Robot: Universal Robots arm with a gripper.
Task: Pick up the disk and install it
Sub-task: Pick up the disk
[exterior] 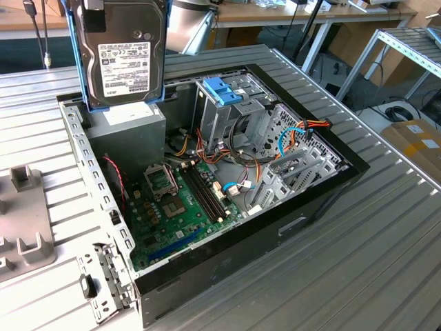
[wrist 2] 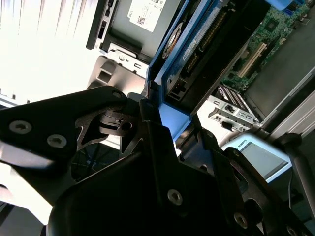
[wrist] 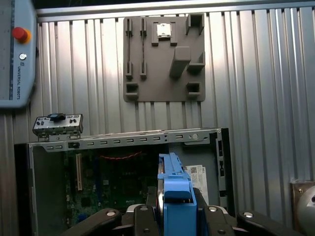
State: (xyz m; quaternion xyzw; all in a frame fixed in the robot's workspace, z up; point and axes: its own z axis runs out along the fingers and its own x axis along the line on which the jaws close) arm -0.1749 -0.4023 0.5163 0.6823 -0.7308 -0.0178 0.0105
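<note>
Exterior view: holds the disk (exterior: 122,58) upright on edge with its white label toward the camera, lifted clear of the ribbed surface (exterior: 358,262) and over the open computer case (exterior: 227,269). In the first wrist view, grips it with the pincer (wrist: 176,214) closed on the blue carrier (wrist: 176,194). In the second wrist view, presses dark fingers (wrist 2: 142,123) against both sides of that carrier. Beneath the pincer, looks down on the green motherboard (wrist: 113,182) and the labelled power-supply box (wrist: 199,176). Beyond the case from the pincer, finds a grey fixture plate (wrist: 162,93) lying flat on the surface.
</note>
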